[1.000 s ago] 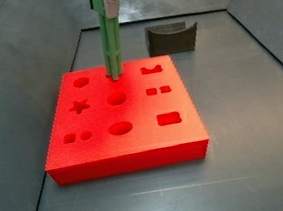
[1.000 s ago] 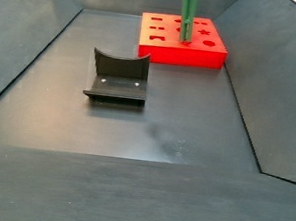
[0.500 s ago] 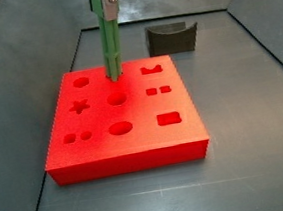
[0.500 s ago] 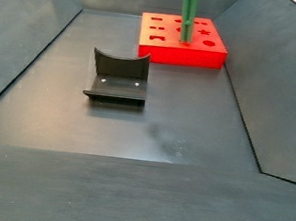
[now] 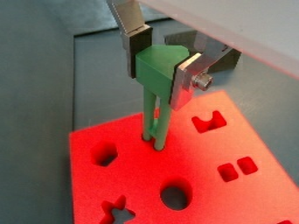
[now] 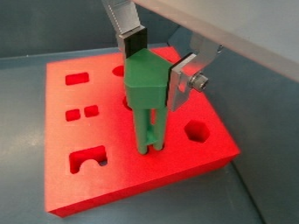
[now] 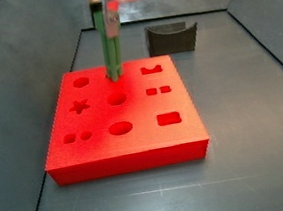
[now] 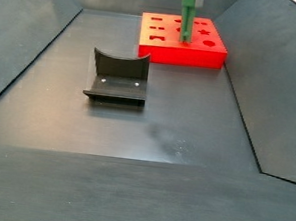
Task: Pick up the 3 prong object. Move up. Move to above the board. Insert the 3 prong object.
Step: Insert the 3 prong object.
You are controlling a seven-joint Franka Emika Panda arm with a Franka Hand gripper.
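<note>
You are looking, from left to right, at the big flat red board [image 7: 120,121] with its cut-out shapes, then the tall thin green 3 prong object [image 7: 112,51] standing straight up on it near the middle of its far row, then the dark grey U-shaped block [image 7: 171,37] sitting apart on the grey floor [image 8: 161,134]. The gripper [image 5: 162,66] is sitting right above the board, and its flat silver fingers [image 5: 135,42] are pinching the wide green top of the 3 prong object [image 6: 149,79]. The green legs are touching the red board [image 6: 117,166] where the little holes are, but you cannot tell how deep they are going. If the legs are not lining up with the holes, pushing down could be bending them or making the piece slip in the pads. You are seeing no words or labels anywhere.
</note>
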